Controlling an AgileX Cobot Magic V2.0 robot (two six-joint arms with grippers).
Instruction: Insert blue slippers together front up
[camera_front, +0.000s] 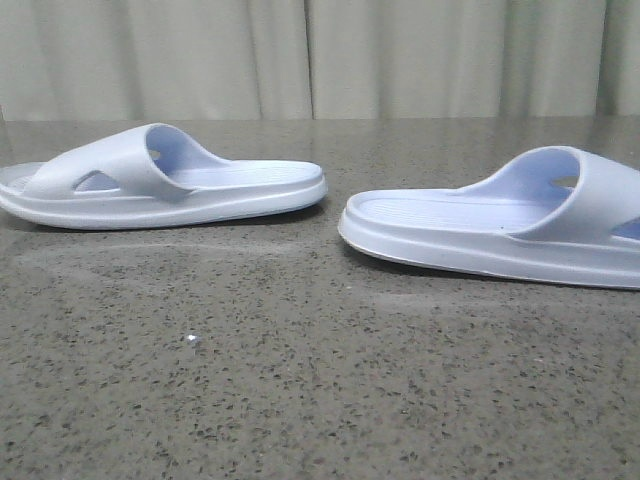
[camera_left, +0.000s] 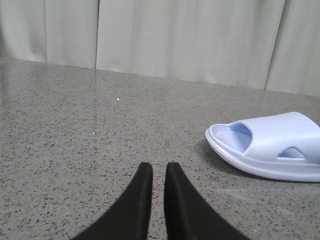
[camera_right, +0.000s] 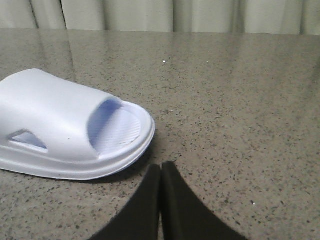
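In the front view, two blue slippers lie flat on their soles on the speckled grey table (camera_front: 300, 400), well apart from each other with a gap of bare table between them. The left slipper (camera_front: 160, 180) sits farther back on the left, its strap toward the left edge and its open heel end pointing right. The right slipper (camera_front: 500, 225) lies nearer on the right, heel end pointing left toward the other one, strap running off the right edge. A pale curtain (camera_front: 320, 55) hangs behind the table. No gripper shows here.

In the left wrist view, the left gripper (camera_left: 158, 167) hovers low over the table, its two dark fingers nearly together with only a narrow slit between the tips, holding nothing. One slipper (camera_left: 270, 145) lies ahead of it and off to one side, apart from the fingers.

In the right wrist view, the right gripper (camera_right: 161, 167) has its dark fingers pressed together at the tips, empty. A slipper (camera_right: 70, 130) lies just beside the fingertips, its ridged footbed visible under the strap; whether they touch cannot be told.
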